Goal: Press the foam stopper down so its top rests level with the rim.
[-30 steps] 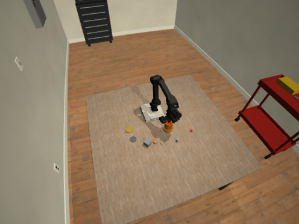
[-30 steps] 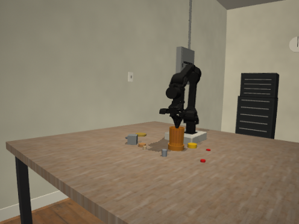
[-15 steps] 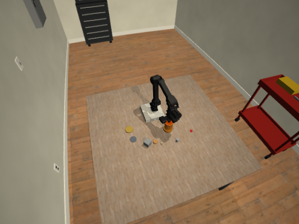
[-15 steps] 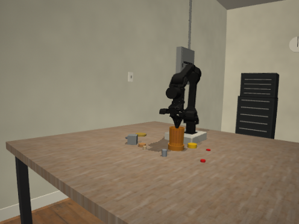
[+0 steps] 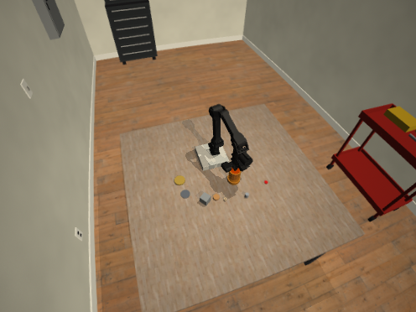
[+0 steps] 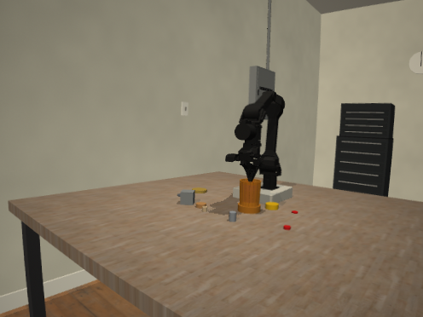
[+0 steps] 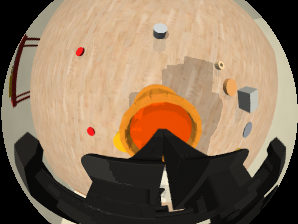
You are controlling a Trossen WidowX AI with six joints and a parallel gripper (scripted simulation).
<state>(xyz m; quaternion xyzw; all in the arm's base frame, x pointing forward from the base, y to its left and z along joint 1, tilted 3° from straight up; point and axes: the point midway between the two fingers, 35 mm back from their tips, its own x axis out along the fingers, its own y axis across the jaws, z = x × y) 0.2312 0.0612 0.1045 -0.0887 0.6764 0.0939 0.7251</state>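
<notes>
presently, in the top view, the black two-fingered pincer [image 5: 236,169] [image 6: 251,180] [image 7: 161,132] is over the ribbed orange cylindrical jar [image 5: 234,178] [image 6: 249,195] [image 7: 197,131], which stands upright on the brown wood-grained bench [image 5: 180,260] [image 6: 183,251] [image 7: 125,30], in front of the arm's white base plate [image 5: 206,164] [image 6: 279,197].

in the exterior view the pincer points straight down, its tips at the level of the jar's rim or slightly inside; whether they bear on anything there, i cannot tell. a small grey cylinder [image 5: 247,195] [image 6: 232,216] [image 7: 160,31] stands near the jar, apart from it.

in the wrist view the pincer is pressed together, with nothing pinched. the red-orange round foam stopper [image 5: 237,170] [image 7: 159,119] sits within the jar's mouth, its face seeming below the rim; squashed or simply low, i cannot tell. i'd expect it to be light, soft and springy, gripped by the wall. it wants no grasp: push near its middle with shut tips, in small steps, lifting off to check. an off-centre shove might tilt the foam or slide the jar.

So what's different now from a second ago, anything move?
Nothing visibly changed. The arm holds the same pose, its shut fingers at the mouth of the jar, which stands upright in the same spot.
</notes>
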